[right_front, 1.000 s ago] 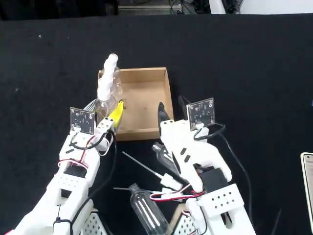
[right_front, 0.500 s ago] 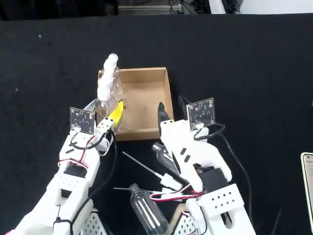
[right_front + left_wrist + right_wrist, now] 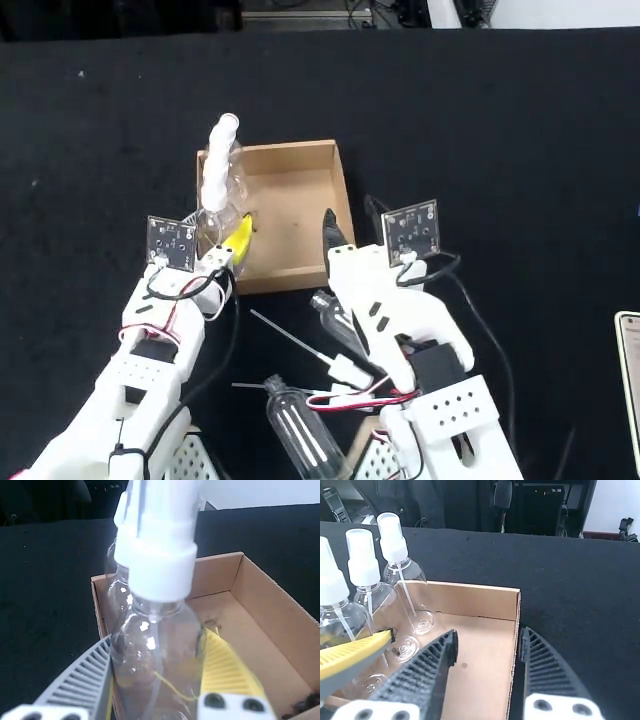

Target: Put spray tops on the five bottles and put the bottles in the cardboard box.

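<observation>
My left gripper (image 3: 222,225) (image 3: 156,680) is shut on a clear bottle (image 3: 218,185) (image 3: 150,645) with a white spray top (image 3: 157,555), held upright at the left wall of the cardboard box (image 3: 300,215) (image 3: 485,610). Two more capped bottles (image 3: 402,575) (image 3: 370,595) stand inside the box beside it. My right gripper (image 3: 330,235) (image 3: 487,647) is open, its fingers either side of the box's right wall. An uncapped bottle (image 3: 300,425) lies near the arm bases. Another (image 3: 333,312) lies half hidden under the right arm. A loose spray top (image 3: 345,370) with its tube lies between them.
The black table (image 3: 500,150) stretches open behind and to the right of the box. A white object (image 3: 630,370) lies at the right edge. The arms' bases crowd the near edge.
My left gripper has shifted slightly with the bottle, which now sits a little lower. The box has been nudged a touch. The right arm has not moved.
</observation>
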